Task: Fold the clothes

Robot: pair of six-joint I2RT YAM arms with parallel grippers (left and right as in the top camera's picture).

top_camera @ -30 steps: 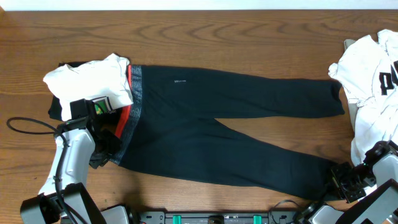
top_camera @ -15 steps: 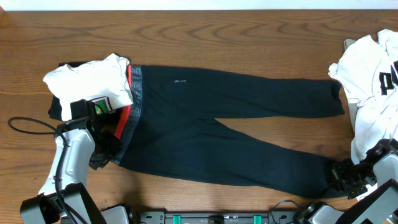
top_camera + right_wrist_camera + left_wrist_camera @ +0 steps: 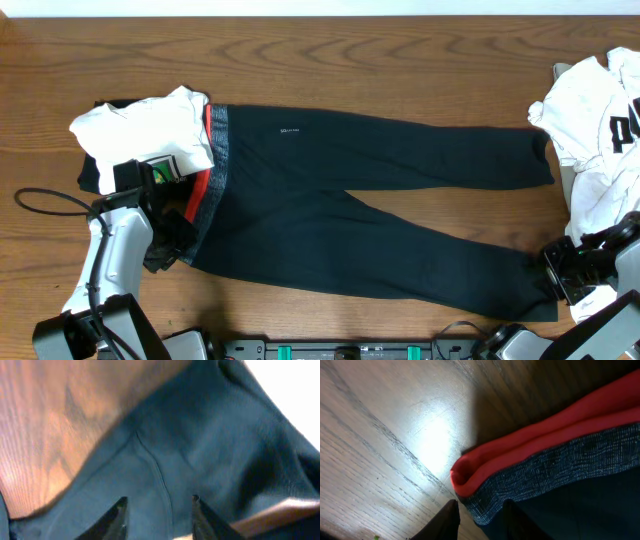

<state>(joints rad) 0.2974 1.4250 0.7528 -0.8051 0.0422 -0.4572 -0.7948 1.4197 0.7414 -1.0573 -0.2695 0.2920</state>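
Observation:
The black pants [image 3: 380, 200] lie spread across the table, with the grey, red-edged waistband [image 3: 212, 160] at the left and both legs running right. My left gripper [image 3: 172, 232] is at the waistband's lower corner. In the left wrist view its fingers stand a little apart, and the left gripper [image 3: 481, 522] is open round the grey waistband corner [image 3: 560, 465], with bare table showing beside one finger. My right gripper [image 3: 558, 275] is at the near leg's cuff. Seen from the right wrist, the right gripper [image 3: 159, 520] is open just over the dark fabric [image 3: 200, 450], holding nothing.
A white T-shirt with a green logo [image 3: 150, 125] overlaps the waistband's far end, with a dark cloth [image 3: 92, 170] under it. A white T-shirt with black lettering [image 3: 600, 130] is heaped at the right edge, close to my right arm. A cable [image 3: 50, 205] loops at the left.
My right gripper has opened and risen a little, and the near leg's cuff now lies flat on the table. The left gripper has stayed in place.

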